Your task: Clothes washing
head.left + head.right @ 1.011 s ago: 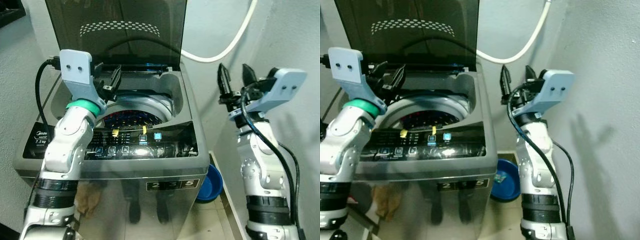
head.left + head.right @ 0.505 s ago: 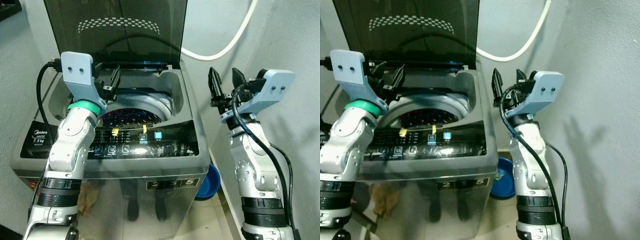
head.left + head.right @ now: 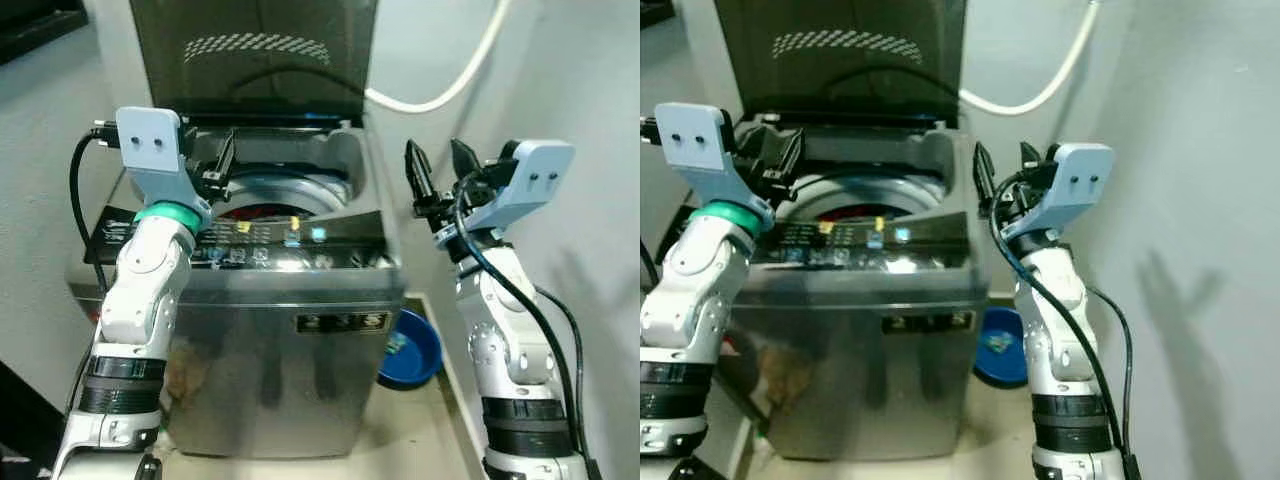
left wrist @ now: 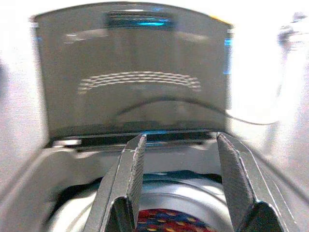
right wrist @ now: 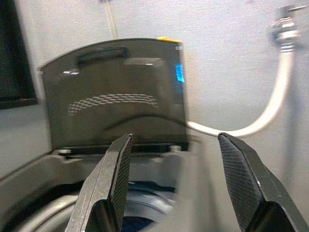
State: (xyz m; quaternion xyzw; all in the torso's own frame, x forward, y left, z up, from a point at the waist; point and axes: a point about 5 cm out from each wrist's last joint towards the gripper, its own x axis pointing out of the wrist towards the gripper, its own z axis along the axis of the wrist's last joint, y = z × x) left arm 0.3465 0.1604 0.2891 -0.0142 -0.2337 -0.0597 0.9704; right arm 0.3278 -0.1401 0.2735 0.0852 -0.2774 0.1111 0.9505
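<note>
Head stereo pair looking down on washer (image 3: 280, 300), wrist cameras facing its raised lid (image 4: 130, 82)

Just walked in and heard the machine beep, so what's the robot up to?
The robot stands at a top-loading washing machine with its lid raised. Colourful clothes lie in the drum. The left gripper hovers open over the drum, and the right gripper is held open beside the machine. Neither holds anything.

On the front of the grey top-loading washing machine (image 3: 280, 340), a small dark plate (image 3: 340, 322) carries three pale digits, 2 3 5. The dark control panel (image 3: 290, 250) has lit blue and white squares and two yellow stickers; no lettering on them is legible.
</note>
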